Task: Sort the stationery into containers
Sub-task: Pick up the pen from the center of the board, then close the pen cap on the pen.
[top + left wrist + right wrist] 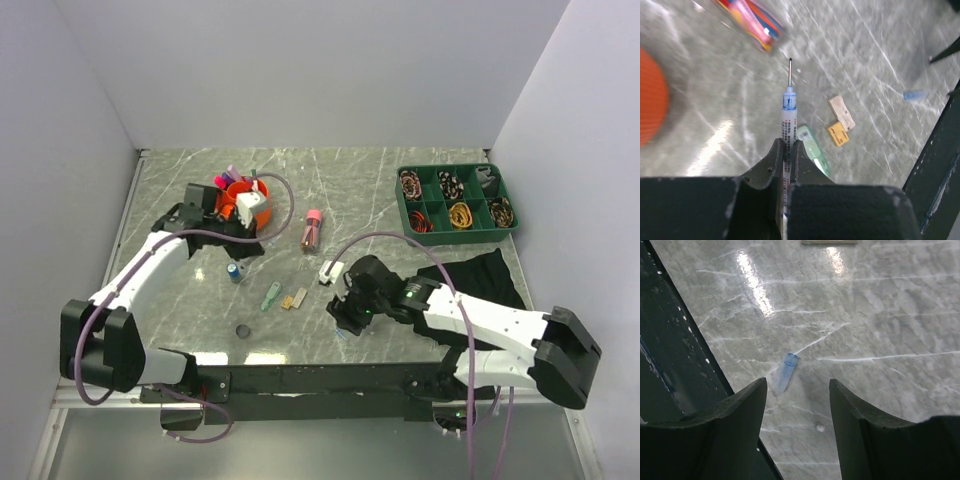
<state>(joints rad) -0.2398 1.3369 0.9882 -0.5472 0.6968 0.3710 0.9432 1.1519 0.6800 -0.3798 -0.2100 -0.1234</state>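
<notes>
Left wrist: L jaws pinching thin white pen [788,120] above desk [880,60].
R jaws spread over small blue cap [786,371]; orange pot [236,190] by L jaws.

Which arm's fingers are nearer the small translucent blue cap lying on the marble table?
Right. The right fingers hover open directly over the blue cap; the left fingers, shut on a thin white pen, are farther off beside the round orange pot.

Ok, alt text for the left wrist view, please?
Left gripper shut on a thin white pen with blue collar, tip pointing away over the grey marble table. Beneath lie a pale green clip and small yellow eraser; round orange pot blurred at left.
</notes>
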